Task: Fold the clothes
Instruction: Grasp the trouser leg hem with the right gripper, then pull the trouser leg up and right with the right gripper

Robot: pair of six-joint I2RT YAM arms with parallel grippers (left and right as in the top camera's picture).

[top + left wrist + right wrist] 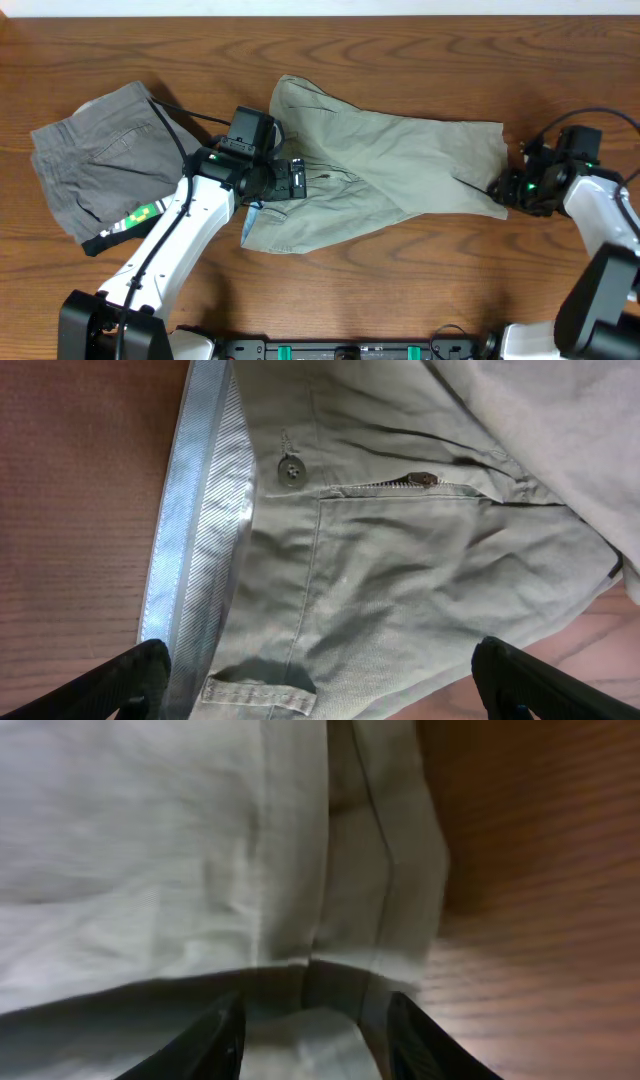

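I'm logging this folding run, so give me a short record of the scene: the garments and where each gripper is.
garment to fold: khaki shorts, spread wrinkled mid-table
other garment: grey shorts, at the table's left
left gripper: open, above the waistband near the button
right gripper: at a leg hem, grip unclear
surface: wooden table

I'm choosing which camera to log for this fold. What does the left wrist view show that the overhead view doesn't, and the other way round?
Only left wrist: the button and the stripes of the waistband lining. Only overhead: the grey shorts and the right tool at the leg hem. Both: the khaki clothes on the wooden table, with the left tool open over the waistband.
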